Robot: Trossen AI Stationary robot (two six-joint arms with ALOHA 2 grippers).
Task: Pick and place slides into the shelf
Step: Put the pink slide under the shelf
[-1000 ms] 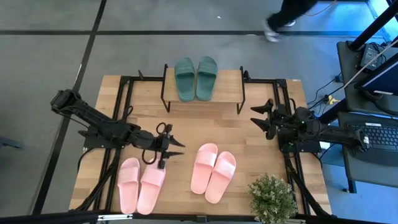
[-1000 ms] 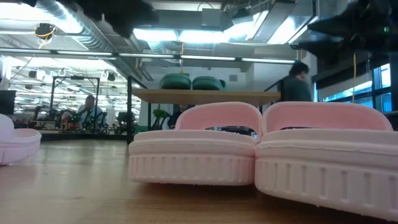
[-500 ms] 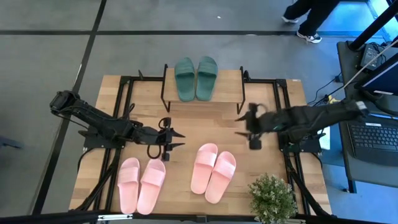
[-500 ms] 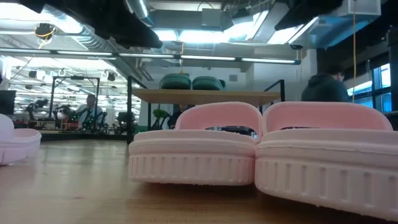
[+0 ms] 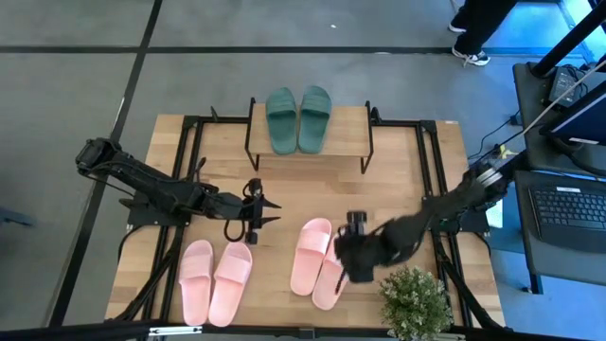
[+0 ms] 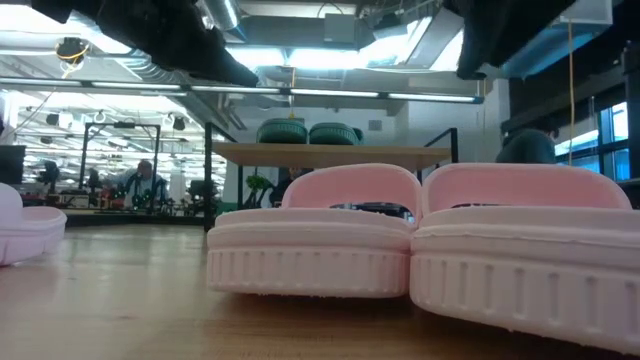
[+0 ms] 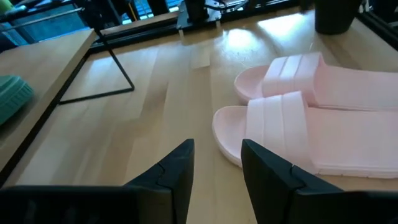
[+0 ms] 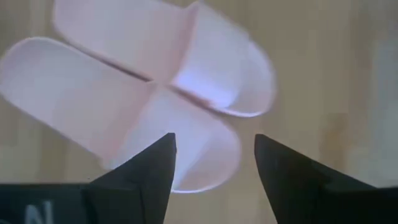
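Swinging in from the table's (image 5: pixel 398 180) right edge, the right tool (image 5: pixel 352 256), fingers apart, now hangs directly over the right pink pair (image 5: pixel 322 260) lying lengthwise toward the shelf (image 5: pixel 350 128). Left tool (image 5: pixel 265 213), also spread, waits beside the other pink pair (image 5: pixel 213 281).

Both arms are dark, jointed and slim, each gripper (image 7: pixel 214 171) ending in two black wedge-shaped fingers (image 8: pixel 283 177).

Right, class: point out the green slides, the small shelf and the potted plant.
green slides (image 5: pixel 298 118), high view, on the straps of the pair.
shelf (image 5: pixel 346 128), high view, on bare plank beside the slides.
potted plant (image 5: pixel 414 301), high view, on its leaves.
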